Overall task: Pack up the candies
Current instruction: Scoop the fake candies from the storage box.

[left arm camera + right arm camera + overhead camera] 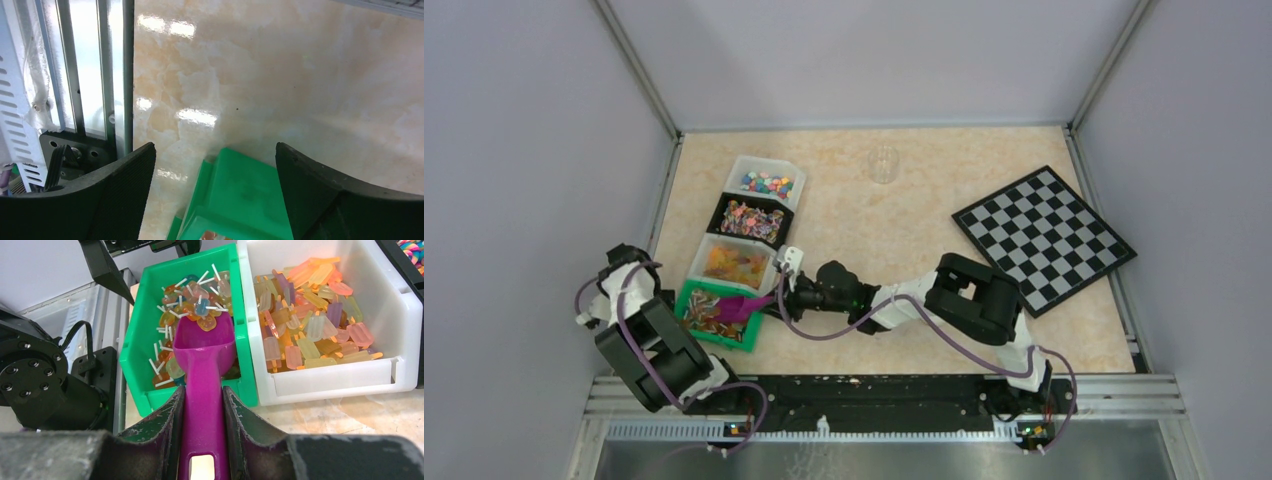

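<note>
My right gripper (202,390) is shut on the handle of the magenta scoop (205,355). The scoop's bowl lies in the green bin (130,350) among small lollipop-shaped candies (192,300) with white sticks, and a few sit at its tip. From above, the scoop (746,305) reaches into the green bin (749,338) from the right. My left gripper (215,146) is open and empty, with a corner of the green bin (245,190) below and between its fingers. The left arm (639,335) is folded at the bin's left.
Beyond the green bin stand a white bin (704,268) of popsicle-shaped candies (310,325), a black bin (723,205) and a far white bin (796,198) of mixed candies. A clear cup (883,163) stands at the back. A chessboard (1044,238) lies at the right. A metal rail (117,75) borders the table.
</note>
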`<state>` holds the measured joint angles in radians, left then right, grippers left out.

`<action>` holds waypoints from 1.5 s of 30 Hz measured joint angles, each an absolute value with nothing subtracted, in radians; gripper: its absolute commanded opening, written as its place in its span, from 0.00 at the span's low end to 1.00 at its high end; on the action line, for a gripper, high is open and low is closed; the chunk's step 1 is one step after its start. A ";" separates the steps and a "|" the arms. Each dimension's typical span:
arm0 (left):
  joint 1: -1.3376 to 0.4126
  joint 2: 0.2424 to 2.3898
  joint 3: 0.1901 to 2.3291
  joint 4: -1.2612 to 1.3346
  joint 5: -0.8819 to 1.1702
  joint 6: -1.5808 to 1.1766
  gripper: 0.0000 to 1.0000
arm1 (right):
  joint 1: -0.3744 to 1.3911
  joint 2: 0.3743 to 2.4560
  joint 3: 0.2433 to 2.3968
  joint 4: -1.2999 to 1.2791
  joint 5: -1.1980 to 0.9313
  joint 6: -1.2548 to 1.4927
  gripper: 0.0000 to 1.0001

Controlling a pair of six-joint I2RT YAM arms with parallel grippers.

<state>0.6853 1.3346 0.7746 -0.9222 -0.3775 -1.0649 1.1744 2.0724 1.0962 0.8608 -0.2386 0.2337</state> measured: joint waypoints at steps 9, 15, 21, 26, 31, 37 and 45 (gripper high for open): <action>0.685 1.243 0.823 -0.949 -0.382 -1.040 0.99 | 1.173 2.069 1.045 0.950 -0.242 0.227 0.00; 0.685 1.239 0.854 -0.965 -0.382 -1.017 0.99 | 1.169 2.061 1.022 0.982 -0.249 0.225 0.00; 0.685 1.222 0.895 -0.985 -0.383 -0.999 0.99 | 1.168 2.042 0.988 1.014 -0.248 0.216 0.00; 0.685 1.195 0.905 -0.989 -0.382 -0.983 0.99 | 1.163 2.025 0.973 1.027 -0.249 0.207 0.00; 0.685 1.194 0.907 -0.991 -0.377 -0.965 0.99 | 1.161 2.002 0.949 1.048 -0.248 0.201 0.00; 0.685 1.194 0.927 -1.000 -0.371 -0.964 0.99 | 1.153 1.981 0.916 1.093 -0.249 0.186 0.00; 0.685 1.194 0.928 -1.010 -0.359 -0.965 0.99 | 1.153 1.948 0.855 1.137 -0.260 0.154 0.00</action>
<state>0.6846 1.1942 0.9279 -1.0100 -0.3592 -0.9649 1.1530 1.9484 0.8551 1.1374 -0.2600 0.1543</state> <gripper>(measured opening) 0.987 0.273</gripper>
